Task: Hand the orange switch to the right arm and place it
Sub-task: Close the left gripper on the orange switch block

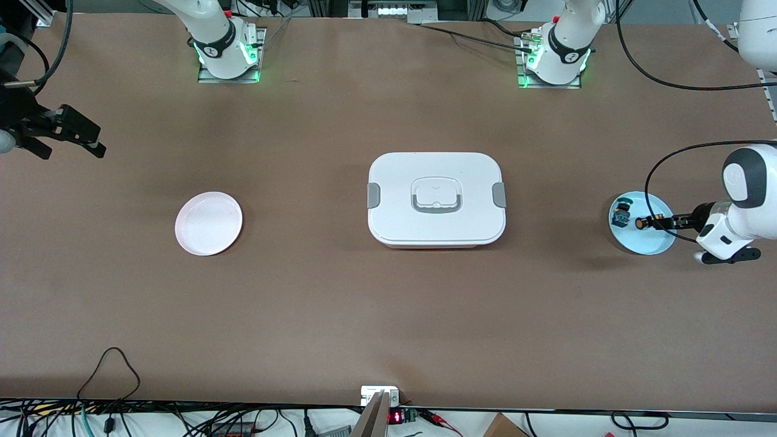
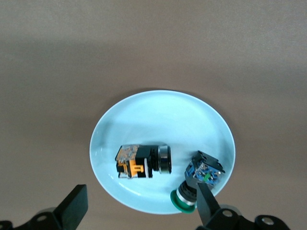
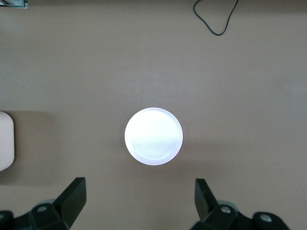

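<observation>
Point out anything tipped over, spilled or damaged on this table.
Nothing spilled or broken. The orange switch and the green-capped component both lie on their sides in the blue plate, under the open left pincer. The right pincer waits open above the white plate.

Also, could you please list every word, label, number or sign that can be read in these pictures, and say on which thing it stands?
No text can be read with certainty.
Red display at the table edge nearest the front camera: glowing digits, too small to read.
Round marks on both arm bases: too small to read.
Orange switch, blue plate, white plate, lidded white box: no lettering shows.
</observation>
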You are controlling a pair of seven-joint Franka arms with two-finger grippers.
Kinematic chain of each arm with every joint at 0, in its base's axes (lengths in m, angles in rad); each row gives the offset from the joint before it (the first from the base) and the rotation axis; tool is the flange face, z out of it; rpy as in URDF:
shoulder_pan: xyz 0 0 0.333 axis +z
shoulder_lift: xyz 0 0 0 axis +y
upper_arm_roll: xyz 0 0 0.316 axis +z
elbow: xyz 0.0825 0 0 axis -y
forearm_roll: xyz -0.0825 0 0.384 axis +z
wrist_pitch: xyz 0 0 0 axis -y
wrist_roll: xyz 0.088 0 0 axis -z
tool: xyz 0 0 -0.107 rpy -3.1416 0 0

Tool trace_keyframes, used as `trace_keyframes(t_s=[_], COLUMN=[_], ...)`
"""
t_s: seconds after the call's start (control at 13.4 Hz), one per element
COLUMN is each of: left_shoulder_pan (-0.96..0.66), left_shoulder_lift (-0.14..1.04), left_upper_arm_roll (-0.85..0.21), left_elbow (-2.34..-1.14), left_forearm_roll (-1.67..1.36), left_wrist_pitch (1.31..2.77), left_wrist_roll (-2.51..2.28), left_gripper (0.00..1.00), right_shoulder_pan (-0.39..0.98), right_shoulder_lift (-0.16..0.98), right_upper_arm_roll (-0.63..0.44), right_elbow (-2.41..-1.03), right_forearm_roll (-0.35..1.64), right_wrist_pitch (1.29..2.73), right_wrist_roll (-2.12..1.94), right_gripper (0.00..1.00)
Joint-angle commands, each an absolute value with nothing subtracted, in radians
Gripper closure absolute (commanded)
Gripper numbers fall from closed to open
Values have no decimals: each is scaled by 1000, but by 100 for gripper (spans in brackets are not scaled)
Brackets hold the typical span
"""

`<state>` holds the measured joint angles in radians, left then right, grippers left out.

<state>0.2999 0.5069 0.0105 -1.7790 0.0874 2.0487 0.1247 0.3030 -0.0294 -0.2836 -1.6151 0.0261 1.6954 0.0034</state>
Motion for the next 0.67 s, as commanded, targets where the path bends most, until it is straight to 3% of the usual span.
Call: trace_keyframes(t_s=[0.0,0.6], left_shoulder_pan=[327,336], left_shoulder_lift=[459,407], left_upper_arm_roll=[-2,-2], left_elbow=[-1891,-2063], left_forearm_roll=[87,87], left_wrist_pitch=[2173,2444], left_wrist_roll=[147,172], left_gripper=[0,0], right_shoulder_pan=[301,302], right_shoulder_lift=[-34,-35], right_upper_arm_roll=[-281,-281], right_elbow=[-1614,-1615], right_forearm_roll=[31,32], right_wrist_pitch=[1701,1687], right_wrist_roll=[5,5], right_gripper=[0,0])
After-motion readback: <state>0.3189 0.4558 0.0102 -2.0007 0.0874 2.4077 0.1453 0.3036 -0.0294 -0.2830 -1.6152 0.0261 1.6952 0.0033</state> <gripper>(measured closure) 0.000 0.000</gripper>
